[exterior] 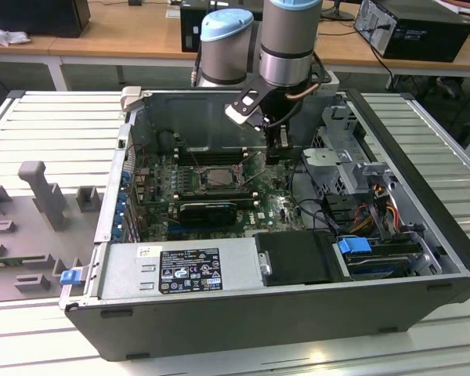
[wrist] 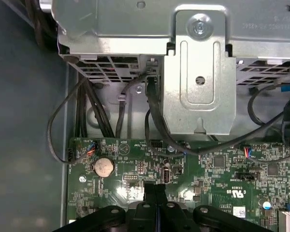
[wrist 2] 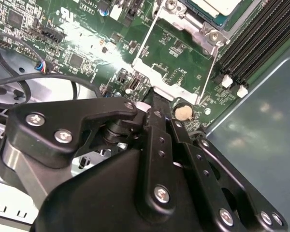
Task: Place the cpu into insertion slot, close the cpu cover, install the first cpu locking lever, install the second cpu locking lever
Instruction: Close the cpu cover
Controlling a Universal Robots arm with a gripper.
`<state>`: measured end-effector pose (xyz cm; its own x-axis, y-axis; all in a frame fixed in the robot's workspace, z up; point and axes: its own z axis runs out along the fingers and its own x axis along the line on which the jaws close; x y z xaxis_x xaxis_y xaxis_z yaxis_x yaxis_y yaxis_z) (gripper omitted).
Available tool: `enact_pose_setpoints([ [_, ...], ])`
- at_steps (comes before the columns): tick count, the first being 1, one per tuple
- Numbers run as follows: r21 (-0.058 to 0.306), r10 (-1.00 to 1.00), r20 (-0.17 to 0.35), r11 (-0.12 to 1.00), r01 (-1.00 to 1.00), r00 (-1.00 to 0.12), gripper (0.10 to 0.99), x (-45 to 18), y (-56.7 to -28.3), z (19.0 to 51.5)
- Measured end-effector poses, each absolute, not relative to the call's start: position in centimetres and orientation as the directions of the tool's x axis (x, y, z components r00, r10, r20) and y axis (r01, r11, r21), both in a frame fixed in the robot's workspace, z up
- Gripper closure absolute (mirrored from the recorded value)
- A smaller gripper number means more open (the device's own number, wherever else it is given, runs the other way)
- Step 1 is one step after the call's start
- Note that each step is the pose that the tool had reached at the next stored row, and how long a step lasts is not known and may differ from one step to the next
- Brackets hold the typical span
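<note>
Nearest us in the exterior view, a black open-sided computer case [exterior: 243, 313] lies flat on a pale slatted metal bench [exterior: 47, 117]. Grey plastic fixture blocks [exterior: 39, 192] stand on the bench toward the exterior view's left edge. Along the case's near wall sit a silver box-shaped power supply [exterior: 180, 270] and a black drive tray [exterior: 298, 258]. Beyond them lies the green motherboard [exterior: 160, 184], which carries a black finned block [exterior: 207, 210]. Just past that block, near the board's middle, is the insertion slot [exterior: 202, 177], a square black-framed socket. The cpu [wrist 2: 221, 5], a small flat square chip with a pale metal top, lies seated inside it. The cpu cover [wrist 2: 166, 79], a thin silver-grey metal frame with a square window, stands raised off the slot, and green board shows through the window. The black gripper [exterior: 276, 149] hangs just beside the slot, toward the exterior view's right. Its fingers are pressed together with nothing between them, right at the cover's free edge; we cannot tell whether they touch it. In both wrist views a round silver coin battery [wrist: 104, 166] sits on the board near the fingertips. Farther off, a silver metal drive cage [wrist: 198, 72] and black cables [wrist: 154, 121] line the case's edge, and wooden desks [exterior: 125, 31] stand behind the bench.
</note>
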<state>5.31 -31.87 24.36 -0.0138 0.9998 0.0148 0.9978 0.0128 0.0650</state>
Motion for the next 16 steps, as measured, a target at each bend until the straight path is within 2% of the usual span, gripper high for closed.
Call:
enact_pose_setpoints([
  [16,0.065,1.000,0.015,0.013,0.998,-0.014,0.980,4.87,-31.87,24.37],
])
